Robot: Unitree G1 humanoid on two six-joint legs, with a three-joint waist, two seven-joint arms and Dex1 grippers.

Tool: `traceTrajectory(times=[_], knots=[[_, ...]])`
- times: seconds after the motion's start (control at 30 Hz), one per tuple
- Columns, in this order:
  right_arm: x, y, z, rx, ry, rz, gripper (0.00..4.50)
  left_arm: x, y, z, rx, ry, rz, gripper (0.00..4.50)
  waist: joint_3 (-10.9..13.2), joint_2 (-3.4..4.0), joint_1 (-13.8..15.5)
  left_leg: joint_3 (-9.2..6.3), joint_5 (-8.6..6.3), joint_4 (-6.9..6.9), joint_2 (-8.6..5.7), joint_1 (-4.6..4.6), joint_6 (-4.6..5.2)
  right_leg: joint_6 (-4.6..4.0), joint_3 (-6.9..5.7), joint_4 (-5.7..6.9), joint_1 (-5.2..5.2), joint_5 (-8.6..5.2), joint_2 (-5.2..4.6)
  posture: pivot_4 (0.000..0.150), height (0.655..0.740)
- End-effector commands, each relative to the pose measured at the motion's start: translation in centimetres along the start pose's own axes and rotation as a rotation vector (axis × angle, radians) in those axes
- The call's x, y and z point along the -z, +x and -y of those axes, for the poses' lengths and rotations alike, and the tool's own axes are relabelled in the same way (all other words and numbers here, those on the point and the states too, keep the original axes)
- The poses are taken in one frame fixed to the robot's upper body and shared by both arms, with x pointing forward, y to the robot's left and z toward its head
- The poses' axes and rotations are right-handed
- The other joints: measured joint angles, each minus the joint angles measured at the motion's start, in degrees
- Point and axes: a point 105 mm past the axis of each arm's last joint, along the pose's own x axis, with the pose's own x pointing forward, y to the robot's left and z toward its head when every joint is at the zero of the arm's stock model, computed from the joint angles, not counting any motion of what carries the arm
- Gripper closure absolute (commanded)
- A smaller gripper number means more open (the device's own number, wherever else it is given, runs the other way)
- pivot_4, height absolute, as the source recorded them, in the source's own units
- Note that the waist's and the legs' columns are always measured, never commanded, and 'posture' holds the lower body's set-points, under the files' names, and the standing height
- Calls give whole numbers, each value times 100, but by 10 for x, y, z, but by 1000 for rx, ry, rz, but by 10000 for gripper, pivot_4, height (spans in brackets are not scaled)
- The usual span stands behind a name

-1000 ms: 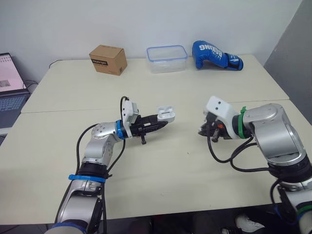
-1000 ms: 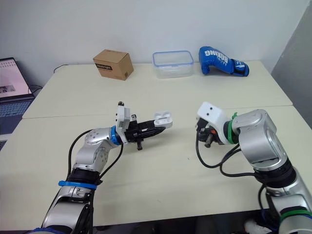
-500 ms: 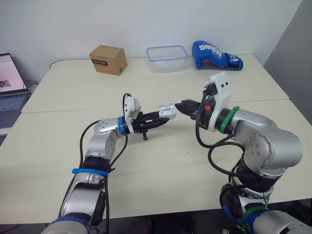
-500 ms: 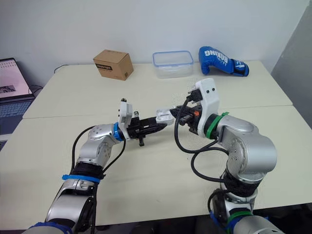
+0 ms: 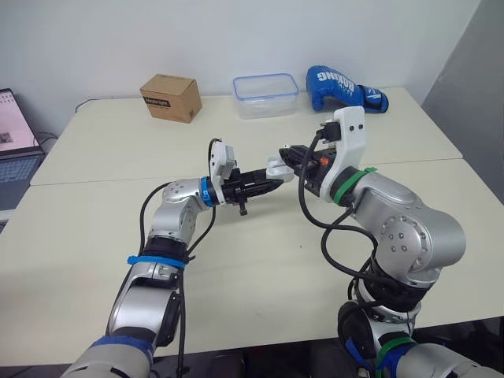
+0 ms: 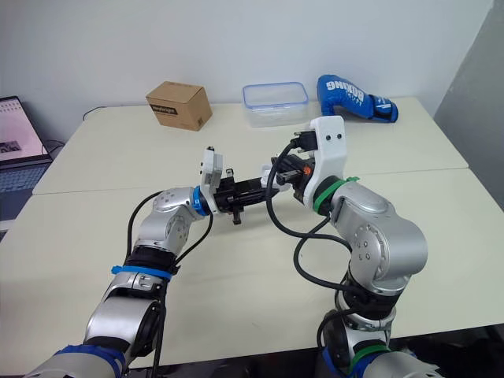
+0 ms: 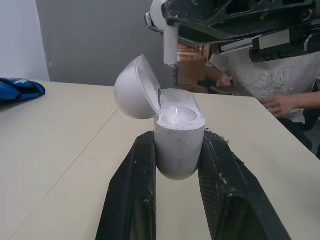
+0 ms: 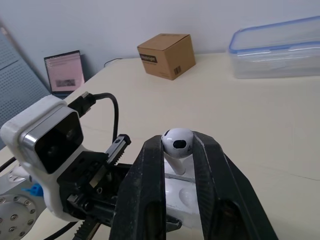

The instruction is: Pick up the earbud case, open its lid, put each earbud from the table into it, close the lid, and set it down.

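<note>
Right tool (image 5: pixel 293 155) swung up from low over the worktop (image 5: pixel 260 276), earbud (image 7: pixel 170 37) pinched, and arrived just above the open earbud case (image 7: pixel 179 135); left tool (image 5: pixel 270 178) nudged the case forward.

Along the far edge of the desk (image 5: pixel 94 157) three things stand in a row: a cardboard box (image 5: pixel 169 97) toward the left, a container (image 5: pixel 265 94) near the middle, and a boxing glove (image 5: pixel 345 87) just to its right. A laptop (image 5: pixel 14 150) sits beyond the left edge. Over the middle of the desk, lifted off it, the left gripper (image 5: pixel 268 181) holds the earbud case (image 7: pixel 179 131) between its fingers. The right gripper (image 5: pixel 290 154), coming from the right, holds an earbud (image 8: pixel 177 142) just above the open case.
</note>
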Motion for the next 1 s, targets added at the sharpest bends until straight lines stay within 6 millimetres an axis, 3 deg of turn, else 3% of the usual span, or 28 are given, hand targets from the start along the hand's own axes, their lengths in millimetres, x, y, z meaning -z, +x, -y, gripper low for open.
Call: traceTrajectory(times=[0.03, 0.57, 1.0], knots=[[-1, 5, -19, -40, 48, 44, 41025, -11, 3, -5, -12, 26, 21, 37337, 0, 0, -15, 0, 0, 0, 0, 0, 0, 0, 1, 0, 0, 0, 0, 1500, 7307], [21, 14, -29, -83, 104, -35, 41025, -12, 6, -7, -25, 19, 21, 37337, 0, 0, -30, 3, 0, -2, 0, 0, 1, 0, 5, 0, -2, 0, 2, 1500, 7307], [23, 18, -28, -53, 118, -40, 41025, -20, 7, -9, -33, 19, 36, 37337, 0, 0, -30, 3, 0, -2, 1, 0, 0, 0, 6, -1, -2, 0, 2, 1500, 7307]])
